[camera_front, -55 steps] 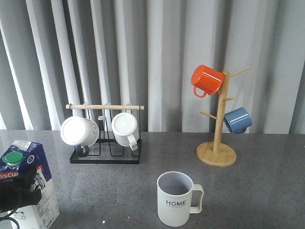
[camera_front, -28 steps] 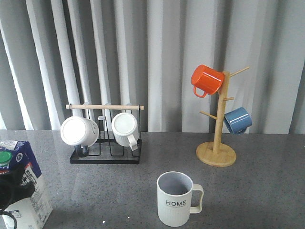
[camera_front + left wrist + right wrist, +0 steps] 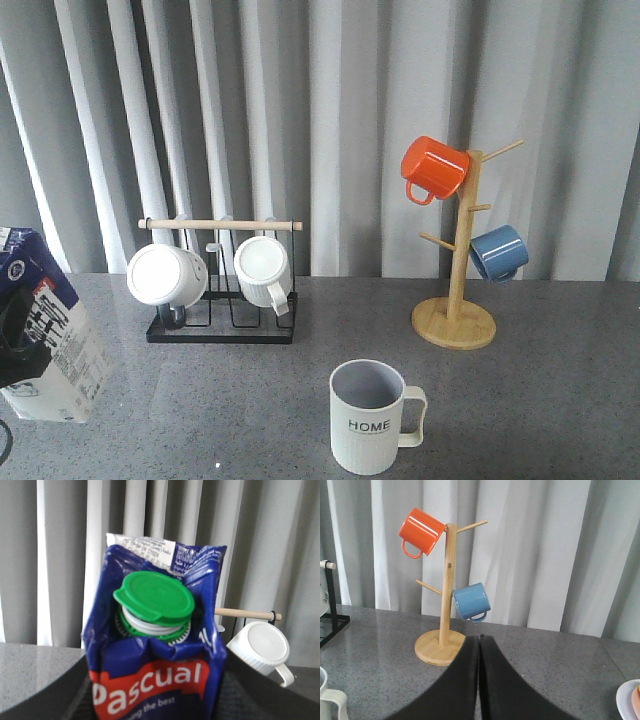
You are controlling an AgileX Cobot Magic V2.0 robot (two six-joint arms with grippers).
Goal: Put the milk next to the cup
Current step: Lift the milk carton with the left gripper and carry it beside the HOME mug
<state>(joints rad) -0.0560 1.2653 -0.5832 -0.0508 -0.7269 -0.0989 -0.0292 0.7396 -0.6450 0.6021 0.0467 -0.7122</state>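
The milk (image 3: 55, 350) is a blue and white carton at the far left of the front view, tilted and raised above the grey table. My left gripper (image 3: 10, 345) is shut on it. In the left wrist view the milk (image 3: 155, 645) fills the middle with its green cap (image 3: 155, 597), between the dark fingers (image 3: 247, 690) of my left gripper (image 3: 155, 685). The cup (image 3: 368, 420), a ribbed pale mug marked "HOME", stands at the front middle, well right of the milk. Its handle (image 3: 332, 700) shows in the right wrist view. My right gripper (image 3: 479, 639) is shut and empty above the table.
A black rack (image 3: 222, 330) with two white mugs (image 3: 165, 275) stands behind, between milk and cup. A wooden mug tree (image 3: 455, 322) holds an orange mug (image 3: 433, 167) and a blue mug (image 3: 498, 252) at the back right. A white plate edge (image 3: 630, 700) lies at the right.
The milk has risen and moved left in my left gripper, tilting over; its green cap has left the front view. The cup and right arm have not moved.
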